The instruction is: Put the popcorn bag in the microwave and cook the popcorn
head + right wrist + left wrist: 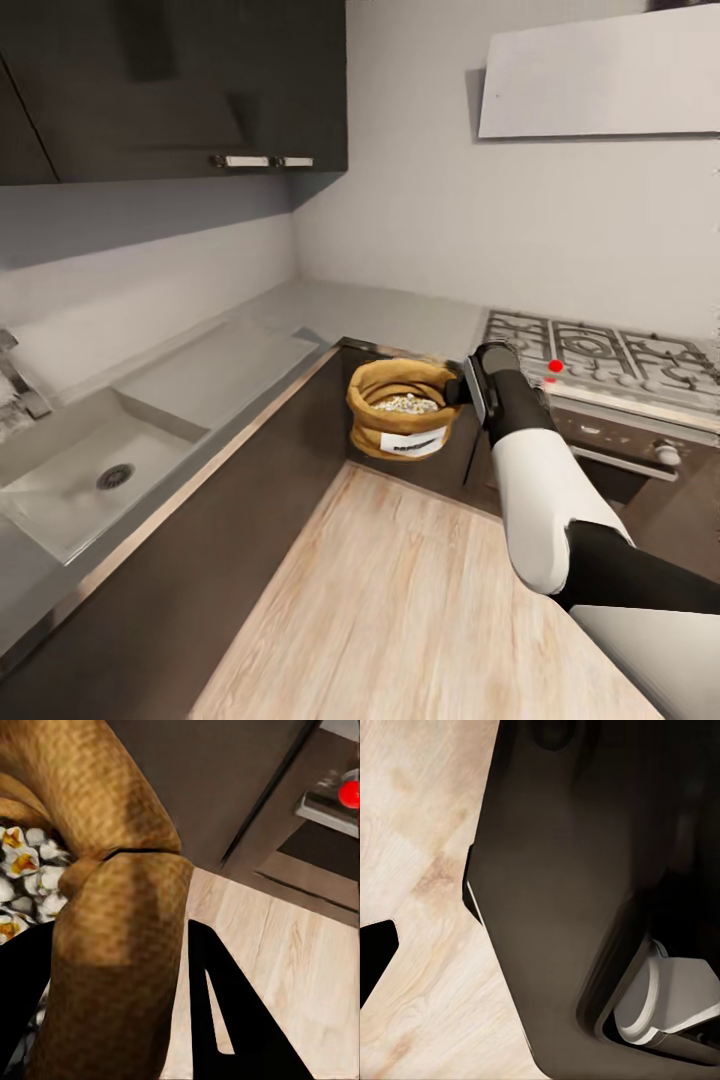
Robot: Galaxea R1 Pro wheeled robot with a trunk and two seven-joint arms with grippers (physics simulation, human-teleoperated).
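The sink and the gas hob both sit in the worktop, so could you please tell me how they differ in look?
The sink is a plain grey sunken basin with a drain; the gas hob is flat, topped by raised grates. The sink lies left of the corner, the gas hob right. Both are grey metal.

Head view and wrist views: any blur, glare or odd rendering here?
Head view: soft, evenly lit; popcorn bag label unreadable, countertop without harsh glare. Right wrist view: bag rim close and coarse, popcorn sharp. Left wrist view: dark, smeared.
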